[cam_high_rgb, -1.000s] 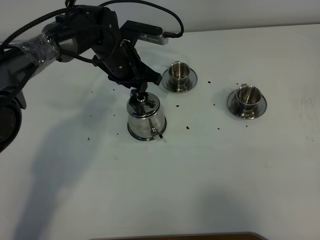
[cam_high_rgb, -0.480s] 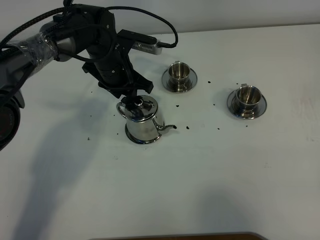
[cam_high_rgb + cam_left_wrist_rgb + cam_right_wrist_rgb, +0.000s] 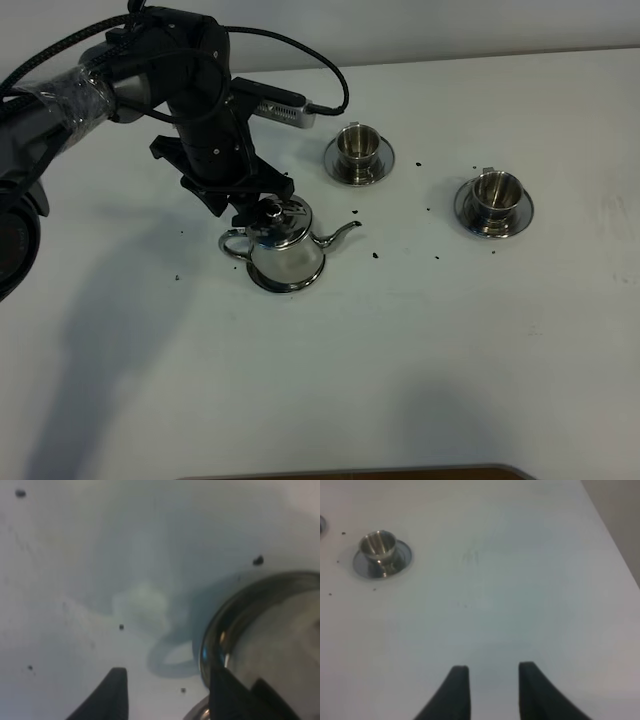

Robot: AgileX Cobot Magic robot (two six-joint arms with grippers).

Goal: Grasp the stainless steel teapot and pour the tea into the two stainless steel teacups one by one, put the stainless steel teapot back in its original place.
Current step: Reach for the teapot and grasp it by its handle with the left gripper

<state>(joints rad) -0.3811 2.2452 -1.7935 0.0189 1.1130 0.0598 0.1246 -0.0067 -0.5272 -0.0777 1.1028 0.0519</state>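
We see the left hand (image 3: 243,203), fingers apart, at the teapot's (image 3: 284,250) eleven o'clock; handle at nine, likely unheld.

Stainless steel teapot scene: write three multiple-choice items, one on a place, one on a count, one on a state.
1. The teapot stands
A. left of both teacups
B. between them
C. right of both

2. Teacups on saucers:
A. one
B. two
C. three

3. The teapot's lid is
A. on
C. missing
B. lying on the table

Answers: 1 A, near teacup and far teacup both sit to its right in the high view; 2 B, each sits on its own saucer; 3 A, the knobbed lid caps the pot below the left gripper.
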